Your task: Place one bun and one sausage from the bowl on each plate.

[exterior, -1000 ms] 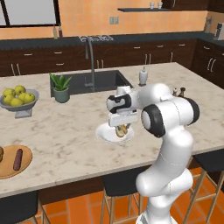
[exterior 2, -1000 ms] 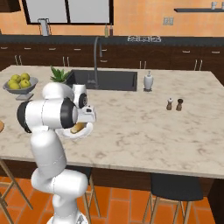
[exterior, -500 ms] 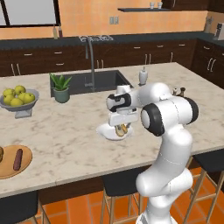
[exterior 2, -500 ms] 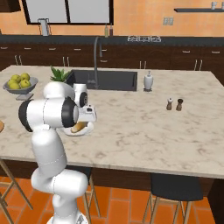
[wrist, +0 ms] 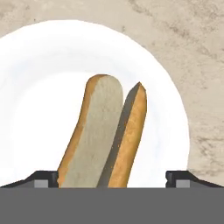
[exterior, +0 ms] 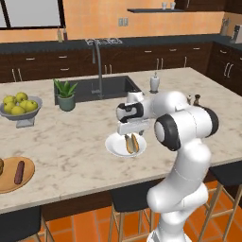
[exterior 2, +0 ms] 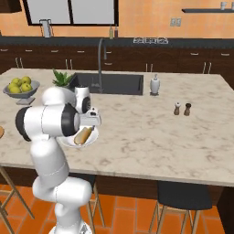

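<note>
A split bun lies on the glossy white plate, which sits on the marble island near its front edge. My gripper hangs just above the bun, open, its fingertips standing wide on either side and clear of it. From the base views the gripper hovers over the white plate and bun; the same bun shows from the right. At the far left, the tan wooden plate carries a dark sausage. The bowl is in view.
A grey footed bowl of apples and a potted plant stand at the back left. The sink with its faucet lies behind the plate, a soap dispenser beside it. Salt and pepper shakers stand to the right.
The jaws have gone from nearly shut to wide open, letting go of the bun, which now rests on the white plate. The arm has barely moved.
</note>
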You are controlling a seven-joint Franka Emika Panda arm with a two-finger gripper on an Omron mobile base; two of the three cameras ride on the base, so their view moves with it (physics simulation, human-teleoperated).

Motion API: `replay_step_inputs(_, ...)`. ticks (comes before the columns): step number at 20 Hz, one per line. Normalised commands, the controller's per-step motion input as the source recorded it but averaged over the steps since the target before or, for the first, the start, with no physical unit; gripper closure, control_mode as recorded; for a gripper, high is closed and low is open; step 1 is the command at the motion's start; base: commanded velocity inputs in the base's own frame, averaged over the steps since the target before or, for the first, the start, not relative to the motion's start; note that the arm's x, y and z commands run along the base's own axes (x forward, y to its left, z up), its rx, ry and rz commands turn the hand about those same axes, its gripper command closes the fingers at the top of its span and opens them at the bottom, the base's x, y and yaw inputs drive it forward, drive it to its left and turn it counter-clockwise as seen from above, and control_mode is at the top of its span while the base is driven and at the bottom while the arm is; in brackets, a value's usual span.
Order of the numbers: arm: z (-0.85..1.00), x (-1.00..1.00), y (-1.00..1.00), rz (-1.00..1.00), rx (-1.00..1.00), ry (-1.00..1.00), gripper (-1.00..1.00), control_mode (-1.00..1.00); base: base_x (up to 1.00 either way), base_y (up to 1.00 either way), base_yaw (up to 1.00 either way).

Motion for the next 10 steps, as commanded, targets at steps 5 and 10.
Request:
replay_step_inputs(5, 0.49, -0.40, -0.01, 0.00, 0.01, -0.03, -1.00, -1.00, 0.00, 0.00, 0.00)
replay_step_inputs(10, 0.80, -0.61, 0.05, -0.01, 0.00, 0.03, -1.00, -1.00, 0.00, 0.00, 0.00)
